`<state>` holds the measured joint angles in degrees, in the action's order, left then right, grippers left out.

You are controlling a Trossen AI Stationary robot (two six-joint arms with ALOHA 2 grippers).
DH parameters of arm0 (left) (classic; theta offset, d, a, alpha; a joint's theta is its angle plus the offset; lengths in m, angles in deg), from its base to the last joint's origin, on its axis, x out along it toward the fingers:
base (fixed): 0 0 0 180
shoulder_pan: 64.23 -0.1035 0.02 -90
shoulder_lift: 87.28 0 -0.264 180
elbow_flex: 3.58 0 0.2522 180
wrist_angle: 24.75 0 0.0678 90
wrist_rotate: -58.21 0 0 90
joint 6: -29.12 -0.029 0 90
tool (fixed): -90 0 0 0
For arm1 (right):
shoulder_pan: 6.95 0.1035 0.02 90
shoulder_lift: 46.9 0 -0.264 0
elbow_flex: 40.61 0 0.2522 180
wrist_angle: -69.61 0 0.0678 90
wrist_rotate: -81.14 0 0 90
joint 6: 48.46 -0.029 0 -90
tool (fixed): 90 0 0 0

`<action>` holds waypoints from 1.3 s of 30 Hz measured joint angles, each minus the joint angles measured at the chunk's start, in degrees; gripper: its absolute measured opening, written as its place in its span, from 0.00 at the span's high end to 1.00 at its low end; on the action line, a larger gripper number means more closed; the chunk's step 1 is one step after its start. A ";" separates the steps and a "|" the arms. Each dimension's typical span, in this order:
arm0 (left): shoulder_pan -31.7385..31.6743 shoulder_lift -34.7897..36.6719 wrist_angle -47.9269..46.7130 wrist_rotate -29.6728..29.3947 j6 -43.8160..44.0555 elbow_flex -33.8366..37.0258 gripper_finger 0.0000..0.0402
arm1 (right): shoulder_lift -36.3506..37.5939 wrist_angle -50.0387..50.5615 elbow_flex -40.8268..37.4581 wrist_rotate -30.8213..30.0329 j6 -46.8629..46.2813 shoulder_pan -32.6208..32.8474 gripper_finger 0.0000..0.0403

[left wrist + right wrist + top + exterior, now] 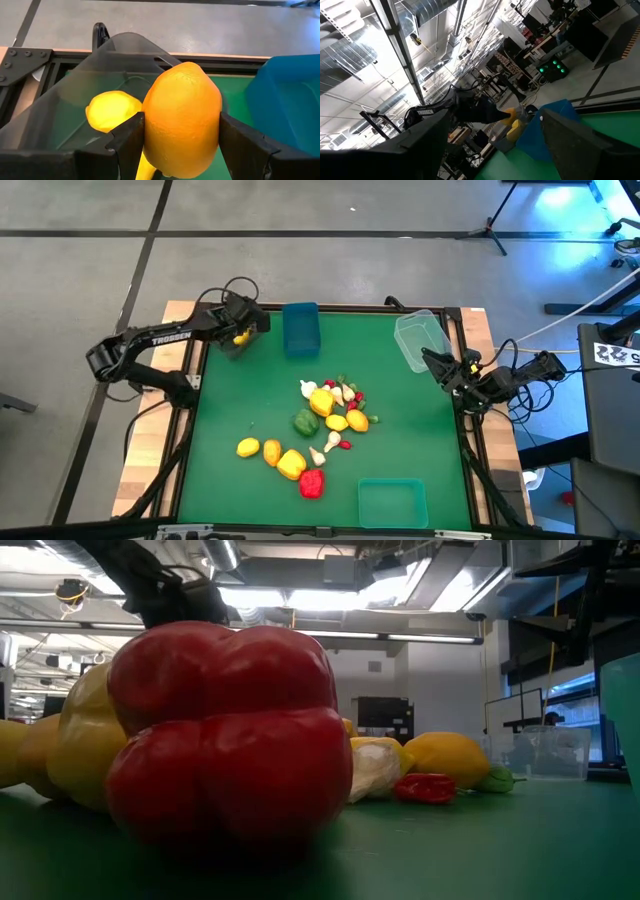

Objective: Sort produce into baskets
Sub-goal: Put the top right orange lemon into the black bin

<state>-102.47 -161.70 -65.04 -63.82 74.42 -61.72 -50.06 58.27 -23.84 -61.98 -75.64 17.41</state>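
Observation:
My left gripper (240, 332) is shut on a yellow-orange round fruit (182, 115) over the dark grey translucent basket (70, 105) at the table's far left corner. A yellow fruit (111, 110) lies inside that basket. The blue basket (300, 328) stands just to its right. The rest of the produce lies in a pile (325, 415) at mid-table, with a red pepper (312, 483) nearest the front. My right gripper (441, 364) waits open at the right edge, beside the clear basket (420, 338). My left gripper pinches the fruit's two opposite sides (150, 125) between its two fingers (131, 137). The fingers slant down from the table's left side. The fruit hangs clear above the dark grey basket's opening.
A teal-green basket (392, 502) stands at the near edge, right of centre. The pile holds yellow and green peppers, white garlic-like pieces and small red bits. In the low view the red pepper (225, 730) fills the foreground. A raised frame rims the green mat (420, 440).

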 joint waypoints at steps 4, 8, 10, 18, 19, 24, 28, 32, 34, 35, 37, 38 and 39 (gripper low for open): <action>-1.18 -0.58 0.21 -0.18 -0.17 0.00 0.44 | 0.00 -0.02 0.01 0.15 0.00 -0.01 0.25; -2.51 -0.60 2.13 0.13 -3.26 0.00 0.44 | 0.00 -0.02 0.01 0.15 0.00 -0.02 0.25; -3.24 -0.60 3.31 1.58 -4.12 0.00 0.44 | 0.02 -0.02 0.02 0.17 0.00 -0.02 0.25; -4.20 -0.60 3.32 3.54 -6.86 0.00 0.44 | 0.00 -0.02 0.00 0.19 0.00 -0.02 0.25; -4.20 -0.60 3.30 3.56 -7.44 0.00 0.44 | 0.00 -0.02 0.02 0.19 0.00 -0.01 0.25; -4.20 -0.60 3.15 3.93 -8.69 0.00 0.44 | 0.01 -0.03 0.00 0.19 0.00 -0.02 0.25; -4.20 -0.60 2.97 4.50 -9.85 0.00 0.44 | 0.01 -0.04 0.01 0.19 0.00 -0.02 0.25; -4.20 -0.60 2.57 4.99 -11.03 0.00 0.44 | 0.01 -0.02 0.01 0.21 0.00 -0.01 0.25; -4.20 -0.60 1.64 5.12 -11.18 -0.02 0.44 | 0.00 -0.02 0.02 0.21 0.00 -0.01 0.25; -4.20 -0.60 1.01 5.50 -11.22 0.00 0.44 | 0.01 -0.02 0.01 0.20 0.00 -0.02 0.25; -4.20 -0.60 0.79 6.35 -11.63 -0.02 0.44 | 0.01 -0.02 0.02 0.22 0.00 -0.02 0.25; -4.20 -0.60 0.43 6.69 -11.84 -0.02 0.44 | 0.00 -0.02 0.02 0.22 0.00 -0.02 0.25; -4.20 -0.60 0.05 7.25 -12.17 -0.02 0.44 | 0.02 -0.02 0.00 0.22 0.00 -0.02 0.25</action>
<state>-106.67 -162.30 -64.99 -56.57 62.24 -61.74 -50.04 58.24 -23.84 -61.76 -75.64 17.39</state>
